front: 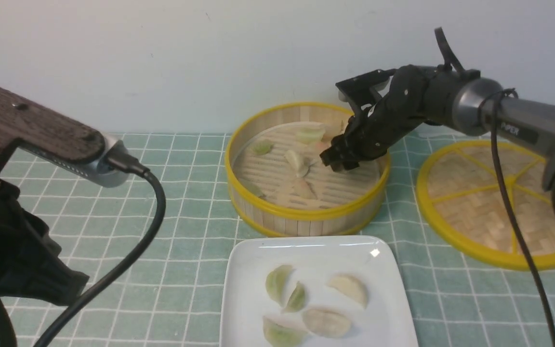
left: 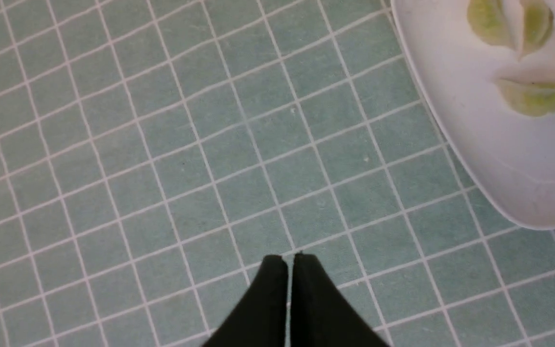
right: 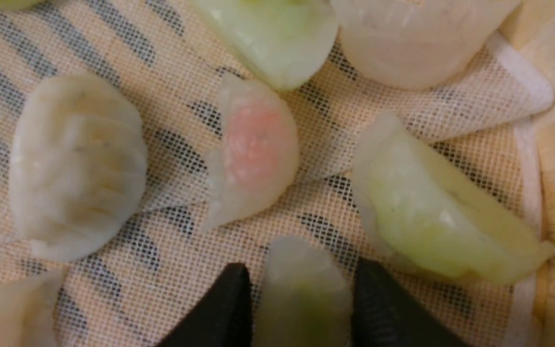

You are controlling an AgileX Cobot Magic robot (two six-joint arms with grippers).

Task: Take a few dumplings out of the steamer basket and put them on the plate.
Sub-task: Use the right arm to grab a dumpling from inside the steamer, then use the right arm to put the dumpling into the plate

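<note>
The steamer basket (front: 306, 218) stands behind the white plate (front: 240, 270). Several dumplings (front: 297, 161) lie on its mesh-lined floor; the right wrist view shows a pinkish one (right: 258, 149), a cream one (right: 77, 164) and a pale green one (right: 431, 207). My right gripper (front: 337, 161) reaches into the basket's right side and is closing on a pale green dumpling (right: 301, 289) standing between its fingers (right: 229, 308). Several dumplings (front: 326, 322) lie on the plate. My left gripper (left: 289, 258) is shut and empty over the tablecloth, beside the plate (left: 489, 159).
A flat woven disc with yellow spokes (front: 494, 197) lies to the right of the basket, under my right arm. The green checked tablecloth (front: 171, 231) covers the table. The left arm's camera mount and cable (front: 128, 168) fill the near left. A white wall stands close behind.
</note>
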